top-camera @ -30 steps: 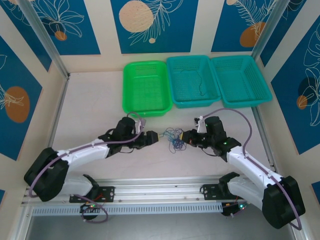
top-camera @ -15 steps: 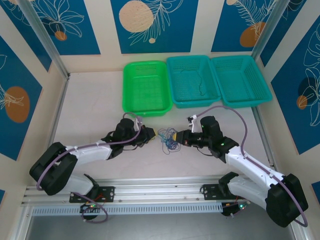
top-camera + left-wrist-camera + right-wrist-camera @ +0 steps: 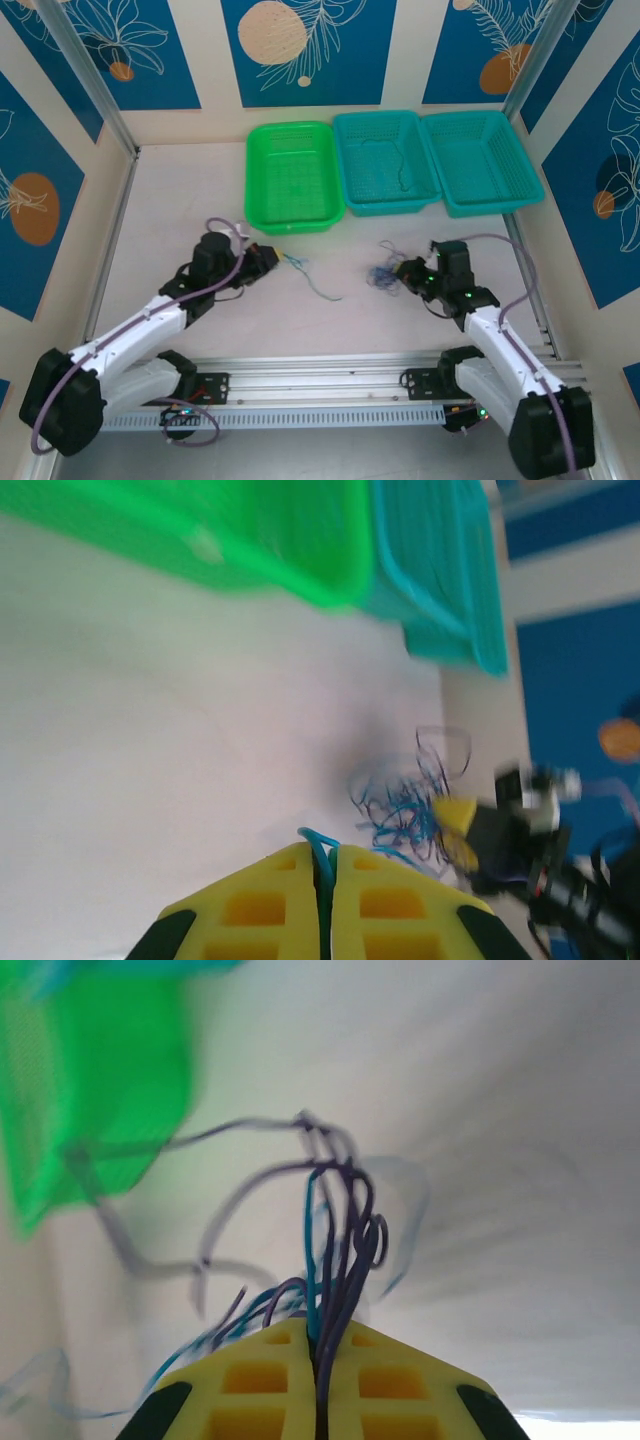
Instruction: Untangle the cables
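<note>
From above, the left tool (image 3: pixel 270 257) is clenching one end of a single teal cable (image 3: pixel 318 284). The cable is trailing across the desk (image 3: pixel 170 220) to the right and slightly toward the arms, so its long axis is pointing at the other arm. The right tool (image 3: pixel 403 272) is gripping a dark knot of cables (image 3: pixel 383 272) bunched at its tip. The strand's loose end is lying between the two tools, nearer the knot. It is not touching it.

Through the left wrist camera, the yellow fingers (image 3: pixel 270 905) are pressing together on the teal cable (image 3: pixel 318 842), and the knot of cables (image 3: pixel 400 815) is sitting ahead and to the right, well apart.

Through the right wrist camera, the fingers (image 3: pixel 260 1380) are clamping the knot of cables (image 3: pixel 340 1220), with purple, blue and teal strands fanning out ahead. The strand looks to be already free of the knot.
</note>
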{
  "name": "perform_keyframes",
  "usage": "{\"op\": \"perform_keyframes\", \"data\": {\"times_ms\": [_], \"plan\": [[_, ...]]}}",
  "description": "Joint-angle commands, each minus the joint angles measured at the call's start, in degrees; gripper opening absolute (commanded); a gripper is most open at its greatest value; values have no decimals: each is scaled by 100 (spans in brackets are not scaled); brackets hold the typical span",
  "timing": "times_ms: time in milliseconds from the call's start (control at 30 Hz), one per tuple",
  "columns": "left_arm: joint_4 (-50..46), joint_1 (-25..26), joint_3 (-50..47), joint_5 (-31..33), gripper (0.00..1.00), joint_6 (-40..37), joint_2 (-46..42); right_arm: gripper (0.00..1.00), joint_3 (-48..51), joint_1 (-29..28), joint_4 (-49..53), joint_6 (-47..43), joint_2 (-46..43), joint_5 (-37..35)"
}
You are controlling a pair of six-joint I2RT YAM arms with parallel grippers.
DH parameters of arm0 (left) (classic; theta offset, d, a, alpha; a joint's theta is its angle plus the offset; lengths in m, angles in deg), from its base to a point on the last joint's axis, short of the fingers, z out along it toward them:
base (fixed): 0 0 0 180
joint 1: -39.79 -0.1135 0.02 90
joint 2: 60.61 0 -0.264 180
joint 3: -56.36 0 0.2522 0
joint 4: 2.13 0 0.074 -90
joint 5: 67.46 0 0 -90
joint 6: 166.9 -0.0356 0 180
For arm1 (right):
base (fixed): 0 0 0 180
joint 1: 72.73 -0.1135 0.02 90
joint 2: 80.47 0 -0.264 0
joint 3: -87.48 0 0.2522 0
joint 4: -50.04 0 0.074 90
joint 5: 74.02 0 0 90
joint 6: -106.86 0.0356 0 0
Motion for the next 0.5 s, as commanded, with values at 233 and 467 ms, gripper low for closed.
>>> {"op": "perform_keyframes", "data": {"times_ms": [233, 467], "plan": [[31, -244, -168, -277, 0, -494, 238, 27, 385, -193, 149, -354, -255, 631], [-66, -16, 197, -685, 0, -1383, 455, 88, -925, -1537, 1246, -1052, -617, -1113]]}}
